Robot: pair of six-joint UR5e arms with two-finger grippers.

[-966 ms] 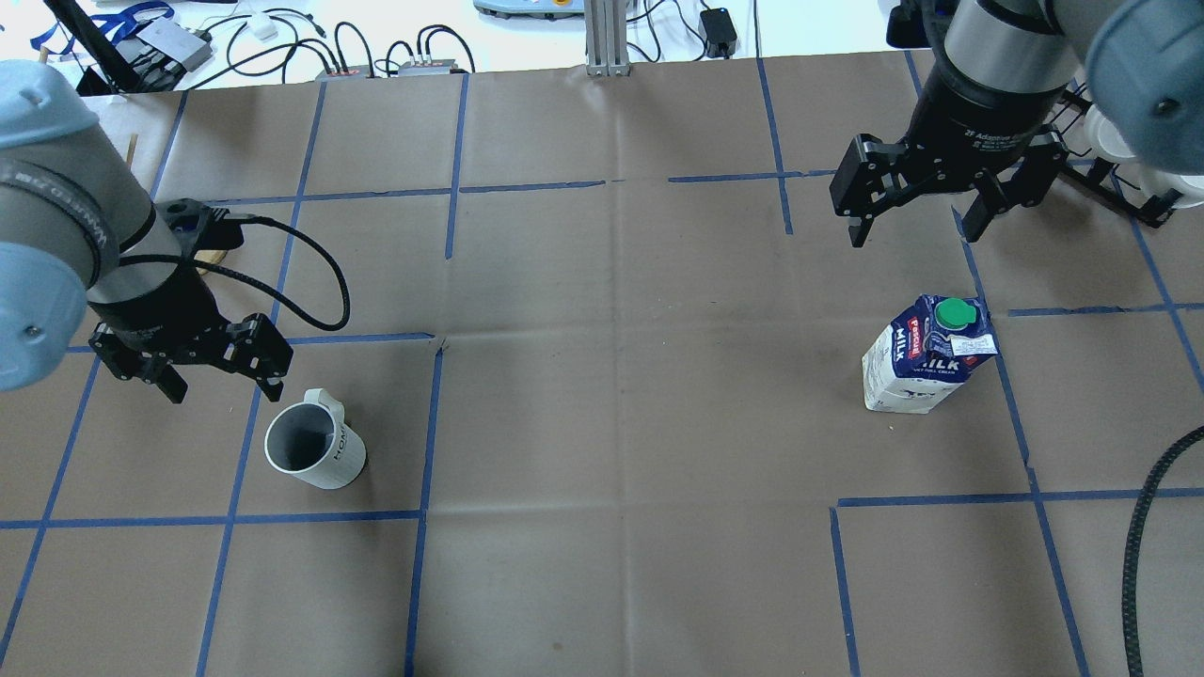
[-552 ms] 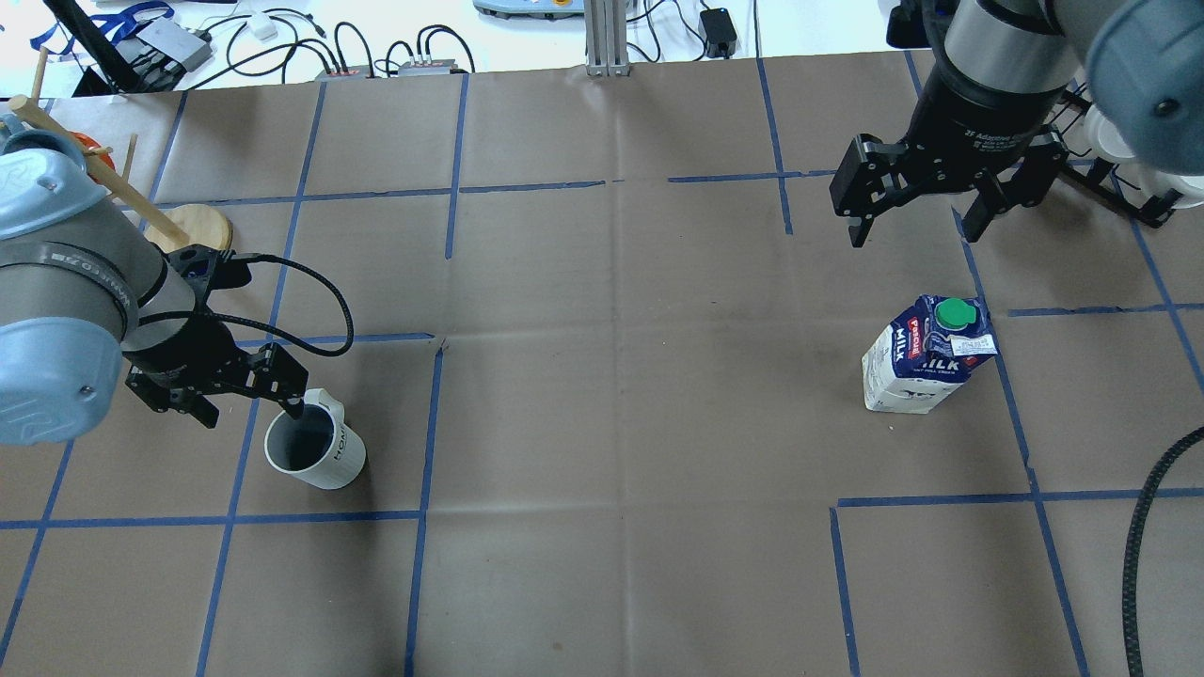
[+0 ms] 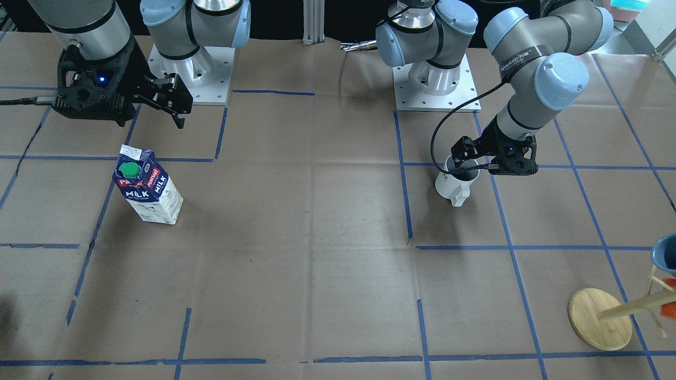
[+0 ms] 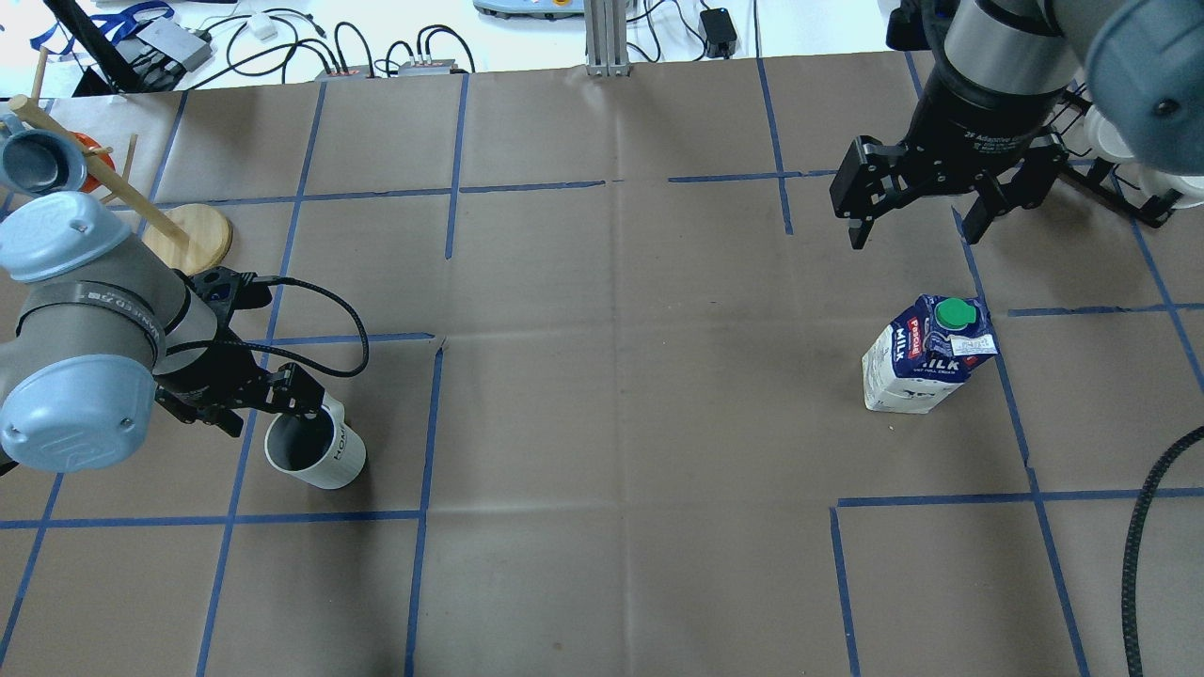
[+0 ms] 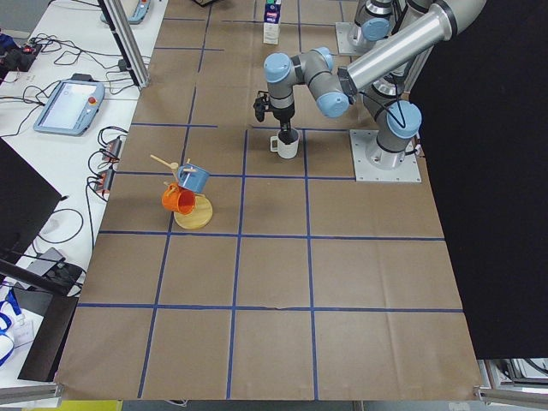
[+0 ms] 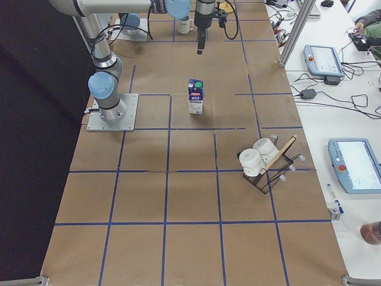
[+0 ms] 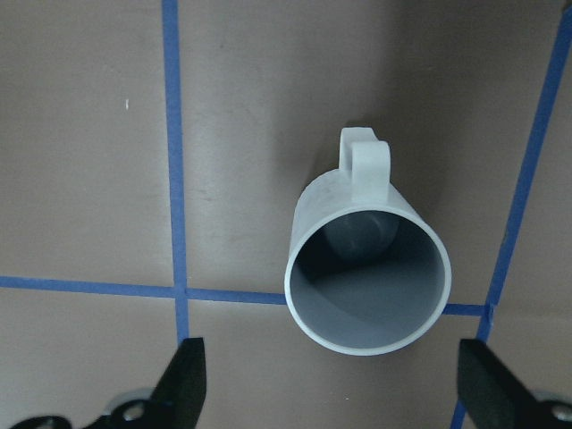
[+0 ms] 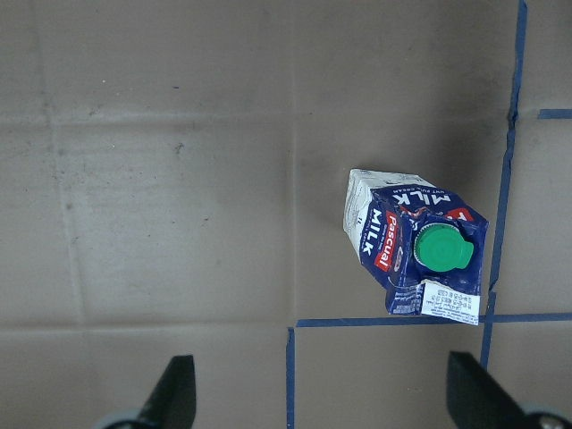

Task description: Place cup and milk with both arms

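Overhead, lower left: the left gripper (image 4: 273, 414), jaws parted, hovers above the upright cup (image 4: 315, 449) (handle pointing up-frame), while at upper right the right gripper (image 4: 914, 226), also spread, hangs well apart from the milk (image 4: 926, 365) standing below it in frame.

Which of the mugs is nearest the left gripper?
The white mug standing on the table, just under the open left gripper. The blue mug and orange mug hang on the wooden stand farther off.
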